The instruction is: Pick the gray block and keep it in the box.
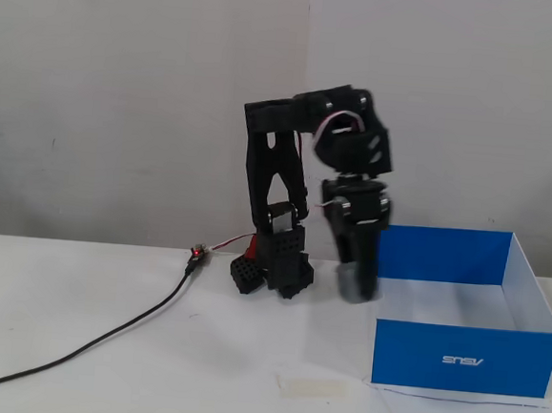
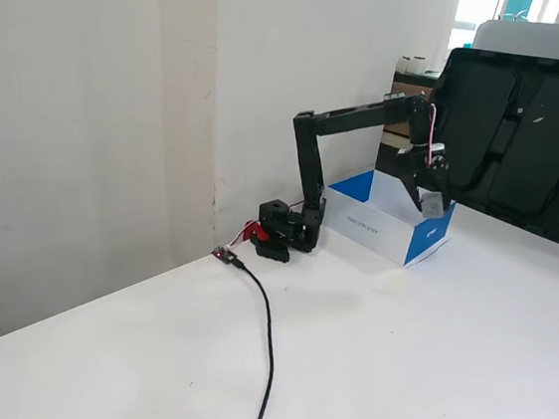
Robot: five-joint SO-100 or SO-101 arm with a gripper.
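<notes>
The gripper (image 1: 356, 287) hangs pointing down with its fingers clamped on the gray block (image 1: 353, 281) — in a fixed view (image 2: 430, 203) the block (image 2: 428, 200) shows as a pale gray lump between the dark fingertips, lifted clear of the table (image 2: 423, 365). Just beside and below the gripper lies the blue box (image 1: 465, 358), its open top (image 2: 410, 221) under the fingertips in that view — the block is above it, not resting inside. Behind the gripper stands the arm's base (image 1: 276, 264), from which a black cable (image 1: 103, 335) trails across the table.
</notes>
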